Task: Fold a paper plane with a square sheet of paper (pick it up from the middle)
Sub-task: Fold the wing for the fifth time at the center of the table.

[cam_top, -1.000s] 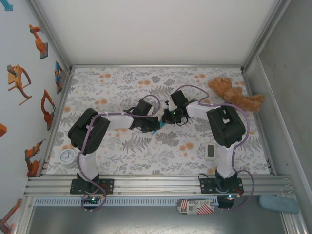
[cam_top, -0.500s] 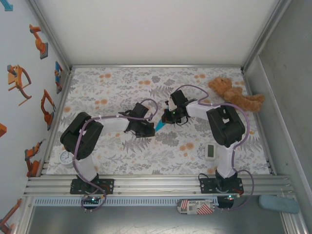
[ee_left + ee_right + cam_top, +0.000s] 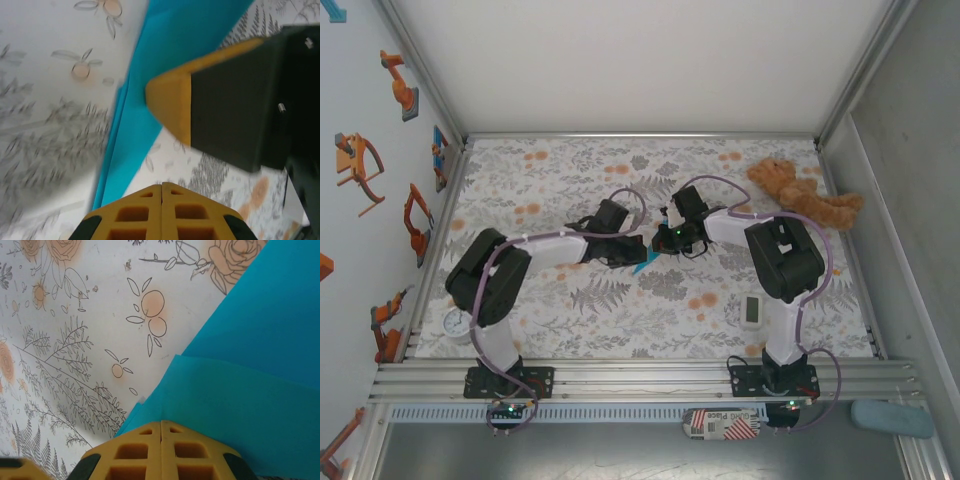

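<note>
At table [image 3: 570, 170] centre: square sheet of paper [image 3: 260, 340], part-folded and layered. Left gripper [image 3: 161, 187] and right gripper [image 3: 161, 424], jaws shut close to it. Step, as judged: mid-fold. Next move calls for aligned edges and a firm crease.

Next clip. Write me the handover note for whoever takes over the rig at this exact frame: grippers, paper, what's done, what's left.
Left gripper: shut, tips at the edge of the blue paper; no pinch can be seen.
Right gripper: shut, tips against the same paper from the opposite side; again no pinch can be seen.
Paper: mid-table, between the two grippers, lying in overlapping layers.
Done: at least one fold is in.
Left: no finished plane shape shows, so further folds are probably needed.
</note>
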`<state>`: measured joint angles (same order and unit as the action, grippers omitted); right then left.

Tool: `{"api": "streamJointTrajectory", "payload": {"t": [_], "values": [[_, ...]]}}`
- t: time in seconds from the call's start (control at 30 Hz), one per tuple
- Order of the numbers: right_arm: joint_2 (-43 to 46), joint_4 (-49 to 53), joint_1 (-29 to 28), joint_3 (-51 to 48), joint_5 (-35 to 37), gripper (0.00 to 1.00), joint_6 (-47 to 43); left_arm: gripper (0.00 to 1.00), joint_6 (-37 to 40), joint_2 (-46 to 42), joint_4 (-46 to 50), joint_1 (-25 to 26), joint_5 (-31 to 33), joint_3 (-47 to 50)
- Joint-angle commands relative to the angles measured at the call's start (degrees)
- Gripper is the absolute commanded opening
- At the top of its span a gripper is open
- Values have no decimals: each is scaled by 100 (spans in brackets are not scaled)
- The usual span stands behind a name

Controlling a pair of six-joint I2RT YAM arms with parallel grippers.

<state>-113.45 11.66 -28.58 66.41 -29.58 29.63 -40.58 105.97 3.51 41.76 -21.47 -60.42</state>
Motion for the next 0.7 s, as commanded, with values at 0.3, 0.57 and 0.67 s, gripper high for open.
{"api": "streamJointTrajectory", "payload": {"t": [0.3, 0.57, 0.67], "values": [[-91, 495, 22, -69, 247, 4, 70, 1, -143, 635, 199, -33, 294, -374], [424, 679, 111, 239, 575, 5, -51, 0, -310, 681, 400, -36, 335, -24], [357, 918, 142, 478, 871, 5, -173, 0, -328, 679, 422, -38, 317, -28]]}}
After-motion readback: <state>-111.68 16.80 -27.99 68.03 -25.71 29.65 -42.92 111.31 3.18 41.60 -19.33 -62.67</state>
